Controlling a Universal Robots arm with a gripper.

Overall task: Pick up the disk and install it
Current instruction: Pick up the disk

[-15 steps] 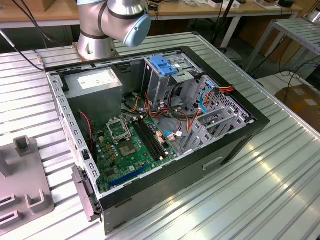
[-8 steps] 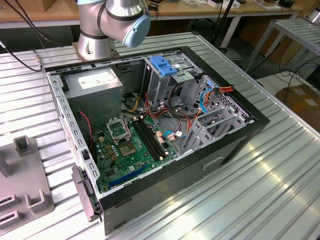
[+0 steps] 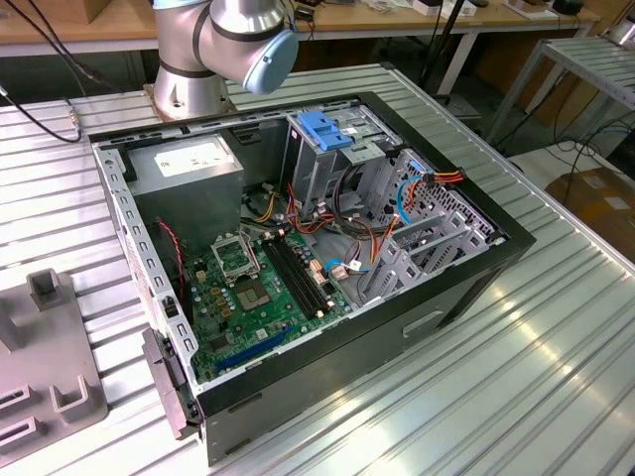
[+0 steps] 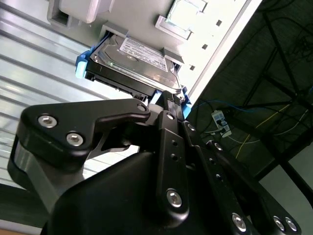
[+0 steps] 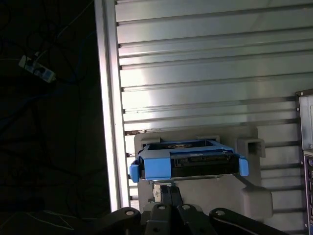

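The disk (image 4: 132, 63) is a grey-metal drive with a white label and blue side rails. It rests in a grey holder (image 4: 142, 19) on the ribbed metal table. In the first wrist view the disk (image 5: 195, 164) shows edge-on, its blue rails wrapping both ends, on the holder (image 5: 220, 196). My gripper (image 4: 168, 95) reaches up to the disk's near blue rail, its black fingers drawn together. I cannot tell whether the tips touch the rail. In the first wrist view the gripper (image 5: 169, 188) sits just short of the disk's edge.
An open computer case (image 3: 456, 288) lies on the table with its motherboard (image 3: 268, 288) exposed, a grey power-supply box (image 3: 184, 164) and a metal cage with a blue top (image 3: 327, 129). The grey holder (image 3: 50, 347) stands at the exterior view's left. The table edge (image 5: 110, 98) runs close beside the holder.
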